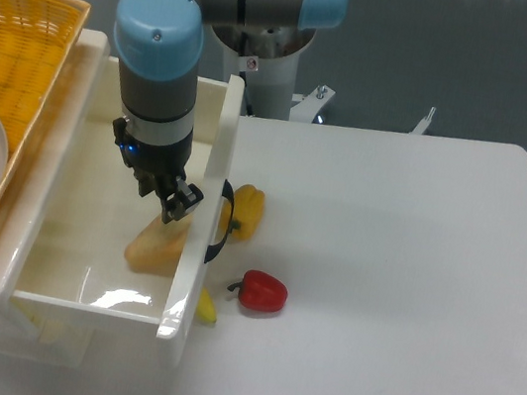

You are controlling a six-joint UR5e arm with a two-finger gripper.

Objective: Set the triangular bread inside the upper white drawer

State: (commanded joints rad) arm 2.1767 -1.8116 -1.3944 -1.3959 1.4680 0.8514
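The claw (174,205) hung inside the white drawer (49,224), fingers apart, just above the bread (155,249) near the drawer's front wall.

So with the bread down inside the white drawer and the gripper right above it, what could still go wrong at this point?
1. The gripper sits right at the top of the triangular bread; it has let go, but a finger catching while lifting away might drag the bread back up.
2. The bread lies close against the front wall of the upper white drawer, and the gripper is near that wall too, so a sideways exit could knock it.
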